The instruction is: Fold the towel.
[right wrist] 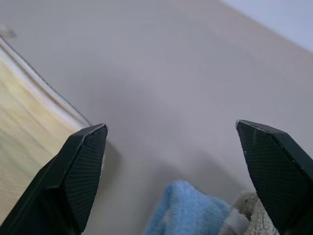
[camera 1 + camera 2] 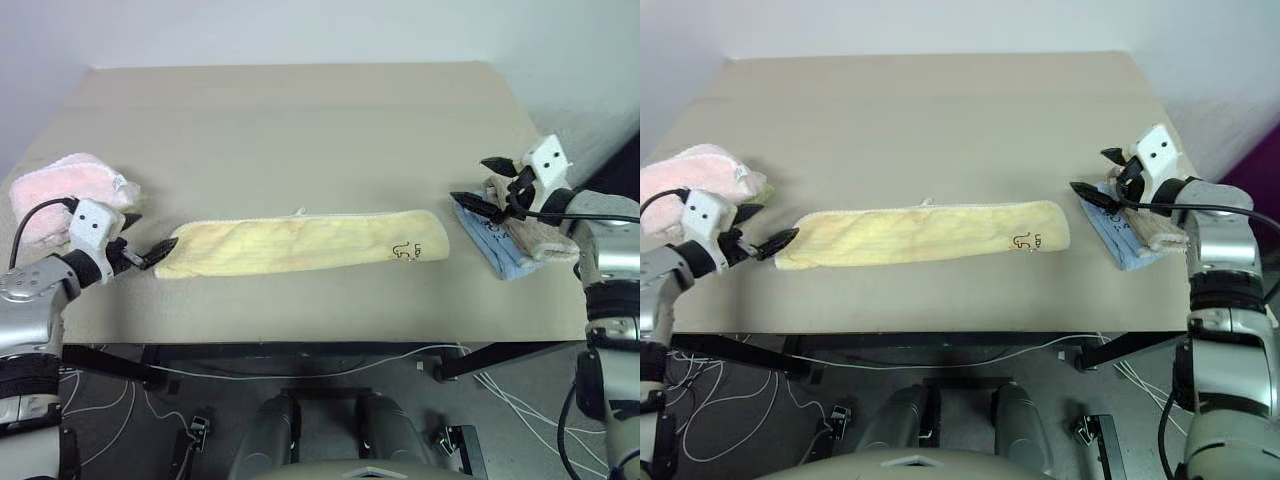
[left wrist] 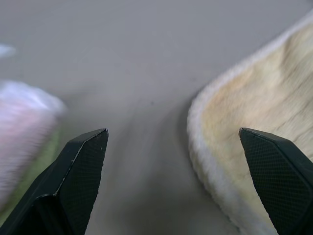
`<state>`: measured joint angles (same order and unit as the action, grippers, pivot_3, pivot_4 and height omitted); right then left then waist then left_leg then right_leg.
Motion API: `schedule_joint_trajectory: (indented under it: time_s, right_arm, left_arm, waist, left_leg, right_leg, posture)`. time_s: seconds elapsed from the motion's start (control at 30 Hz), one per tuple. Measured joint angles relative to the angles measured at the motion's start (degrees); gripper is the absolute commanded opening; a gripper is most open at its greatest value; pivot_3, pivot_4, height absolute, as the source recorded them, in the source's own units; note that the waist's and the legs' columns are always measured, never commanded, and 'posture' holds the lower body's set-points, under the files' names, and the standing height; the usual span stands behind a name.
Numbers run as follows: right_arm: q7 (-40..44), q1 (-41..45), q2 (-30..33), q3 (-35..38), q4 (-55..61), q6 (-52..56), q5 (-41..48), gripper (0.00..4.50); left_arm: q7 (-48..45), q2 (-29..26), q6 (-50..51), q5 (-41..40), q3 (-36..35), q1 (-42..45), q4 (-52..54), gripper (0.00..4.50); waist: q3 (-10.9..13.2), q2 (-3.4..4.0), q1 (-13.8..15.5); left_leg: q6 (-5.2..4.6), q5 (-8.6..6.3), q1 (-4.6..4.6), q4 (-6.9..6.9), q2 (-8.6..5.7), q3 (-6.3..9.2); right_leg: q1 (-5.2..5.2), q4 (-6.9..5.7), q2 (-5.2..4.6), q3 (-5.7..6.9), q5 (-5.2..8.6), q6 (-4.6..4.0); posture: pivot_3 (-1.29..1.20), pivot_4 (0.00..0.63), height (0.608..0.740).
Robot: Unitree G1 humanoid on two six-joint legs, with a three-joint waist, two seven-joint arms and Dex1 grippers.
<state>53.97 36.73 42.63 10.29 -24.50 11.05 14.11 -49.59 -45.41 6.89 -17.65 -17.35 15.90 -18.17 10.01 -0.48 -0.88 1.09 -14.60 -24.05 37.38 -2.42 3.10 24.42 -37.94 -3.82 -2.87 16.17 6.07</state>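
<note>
beige and bare for the most part, the table (image 2: 300, 130) sits against a pale wall, with loose cables on the floor below its near edge. the towel (image 2: 300, 243) lies flat on it as a long, narrow yellow strip, already folded lengthwise by the look of it, with its whitish stitched edge along the far side and the small dark cartoon print near the end closest to the right pincer (image 2: 489, 185). the left pincer (image 2: 146, 240) stands with its jaws spread wide and nothing between them; the towel's rounded end lies just beside its inner fingertip, and the pink towel (image 2: 60, 185) sits just behind it on the far side. the right pincer is likewise wide open and empty, raised a little above the table, with a clear gap between it and the towel's printed end; a blue cloth (image 2: 490, 245) and a beige towel (image 2: 535, 238) are stacked beneath and just behind it. judging from this, one fold is laid down and both pincers are clear of the cloth, so the step in hand is the pause between folds. the next move probably calls for gripping one short end, lifting it and carrying it across to the other end to halve the length, keeping the layers aligned so the strip does not twist.
</note>
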Motion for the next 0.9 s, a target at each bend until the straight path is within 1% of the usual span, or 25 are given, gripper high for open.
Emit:
schedule_joint_trajectory:
  time_s: [0.07, 0.17, 0.23, 0.3, 0.4, 0.53, 0.63, 0.77, 0.9]
  right_arm:
    - [-5.2, -5.0, -3.3, 4.4, 12.3, 11.8, 7.5, 4.45]
    - [-12.4, -12.0, -8.5, 9.3, 26.0, 28.7, 19.7, 4.45]
    - [-18.2, -13.7, -12.1, 12.9, 29.5, 37.9, 27.3, 4.45]
    - [-26.9, -14.8, -17.1, 18.1, 32.0, 46.7, 35.8, 4.45]
    - [-36.0, -17.3, -21.4, 21.5, 33.6, 54.1, 43.8, 4.45]
    - [-46.3, -20.7, -23.7, 25.2, 36.4, 58.7, 53.7, 4.45]
    - [-56.1, -25.0, -24.6, 26.1, 38.5, 59.4, 63.8, 4.45]
    - [-66.8, -29.8, -24.7, 24.5, 39.6, 56.6, 75.2, 4.45]
    - [-75.5, -29.8, -24.8, 20.7, 39.3, 51.0, 80.7, 4.45]
  left_arm:
    - [-1.2, 0.9, 2.9, -4.2, -1.8, -3.2, 6.3, 4.50]
    - [-3.8, 1.2, 7.6, -9.1, -1.8, -7.6, 14.1, 4.50]
    - [-4.9, 1.2, 9.8, -10.8, -1.7, -9.3, 17.2, 4.50]
    - [-6.2, 1.6, 11.7, -12.4, -0.2, -10.6, 21.7, 4.50]
    - [-7.2, 3.5, 13.4, -13.8, 3.5, -10.7, 26.3, 4.50]
    - [-7.6, 5.6, 15.3, -14.8, 7.5, -9.9, 29.9, 4.50]
    - [-7.7, 7.5, 15.4, -15.0, 10.4, -8.9, 32.0, 4.50]
    - [-7.6, 8.6, 15.4, -15.0, 11.9, -8.4, 32.1, 4.50]
    - [-7.4, 9.8, 15.2, -14.7, 12.8, -8.2, 32.0, 4.50]
  waist:
    - [0.0, -0.01, 0.0]
    - [0.0, -0.03, 0.1]
    - [0.0, -0.03, 0.1]
    - [-0.1, -0.04, 0.3]
    - [-0.1, -0.04, 0.3]
    - [-0.1, -0.04, 0.1]
    - [-0.1, -0.05, 0.0]
    - [-0.1, -0.04, -0.2]
    - [-0.1, -0.04, -0.3]
  left_leg:
    - [0.00, 0.00, -0.01, -0.02, 0.03, 0.04]
    - [0.00, 0.00, -0.03, -0.02, 0.03, 0.09]
    - [0.00, 0.00, -0.02, -0.01, 0.01, 0.08]
    - [0.00, 0.00, 0.00, -0.01, -0.01, 0.13]
    - [0.00, 0.00, 0.00, -0.01, -0.06, 0.11]
    - [0.00, 0.00, 0.00, -0.03, -0.03, 0.10]
    - [-0.01, 0.00, 0.01, -0.03, -0.03, 0.07]
    - [-0.02, 0.01, 0.03, -0.02, -0.01, 0.03]
    - [-0.02, 0.01, 0.07, -0.02, 0.02, 0.00]
  right_leg:
    - [0.00, 0.00, -0.01, -0.01, 0.00, -0.01]
    - [-0.02, 0.01, -0.03, -0.03, 0.00, -0.01]
    - [-0.03, 0.02, -0.04, -0.03, 0.00, -0.01]
    - [-0.07, 0.07, -0.07, -0.01, 0.01, -0.02]
    - [-0.08, 0.14, -0.10, -0.02, 0.01, -0.02]
    - [-0.06, 0.11, -0.04, 0.00, 0.01, -0.02]
    - [-0.07, 0.11, 0.01, -0.01, 0.01, -0.01]
    - [-0.07, 0.11, 0.09, -0.01, 0.01, -0.01]
    - [-0.07, 0.06, 0.16, -0.04, 0.02, -0.01]
  posture:
    - [0.00, 0.150, 0.740]
    - [0.00, 0.150, 0.740]
    - [0.00, 0.150, 0.740]
    - [0.00, 0.150, 0.740]
    - [0.00, 0.150, 0.740]
    - [0.00, 0.150, 0.740]
    - [0.00, 0.150, 0.740]
    - [0.00, 0.150, 0.740]
    - [0.00, 0.150, 0.740]
